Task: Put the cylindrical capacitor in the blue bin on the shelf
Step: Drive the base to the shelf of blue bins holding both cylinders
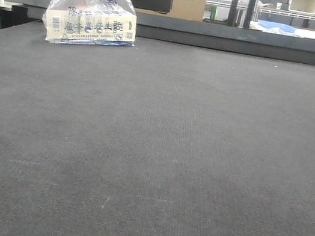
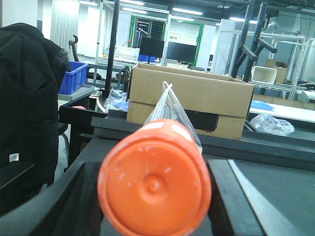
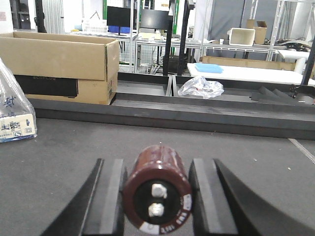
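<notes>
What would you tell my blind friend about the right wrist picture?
A brown cylindrical capacitor with two metal terminals sits gripped in the right black claw above a dark grey table. A tan cardboard box stands behind, left.

Before me the dark, felt-like counter (image 1: 198, 162) carries one clear printed plastic bag (image 1: 91, 11), standing far left.
</notes>
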Robot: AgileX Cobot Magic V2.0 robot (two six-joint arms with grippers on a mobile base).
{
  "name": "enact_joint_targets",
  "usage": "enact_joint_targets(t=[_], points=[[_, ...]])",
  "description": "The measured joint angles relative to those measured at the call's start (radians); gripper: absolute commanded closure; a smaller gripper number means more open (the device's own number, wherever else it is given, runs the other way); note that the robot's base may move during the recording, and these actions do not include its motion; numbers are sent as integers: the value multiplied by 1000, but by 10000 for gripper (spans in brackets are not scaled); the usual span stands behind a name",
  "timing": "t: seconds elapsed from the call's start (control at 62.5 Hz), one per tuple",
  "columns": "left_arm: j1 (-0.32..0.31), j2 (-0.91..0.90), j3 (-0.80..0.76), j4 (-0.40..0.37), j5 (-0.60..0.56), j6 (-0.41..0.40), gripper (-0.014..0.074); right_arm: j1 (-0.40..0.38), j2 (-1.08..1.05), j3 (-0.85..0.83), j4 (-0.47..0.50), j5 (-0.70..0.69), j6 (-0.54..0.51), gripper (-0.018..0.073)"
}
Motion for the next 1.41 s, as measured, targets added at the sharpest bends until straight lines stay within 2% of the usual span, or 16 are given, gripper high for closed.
enact_joint_targets(t=[1.408], points=[[0,-2,0,0,-2,0,708,0,0,0,-2,0,0,721]])
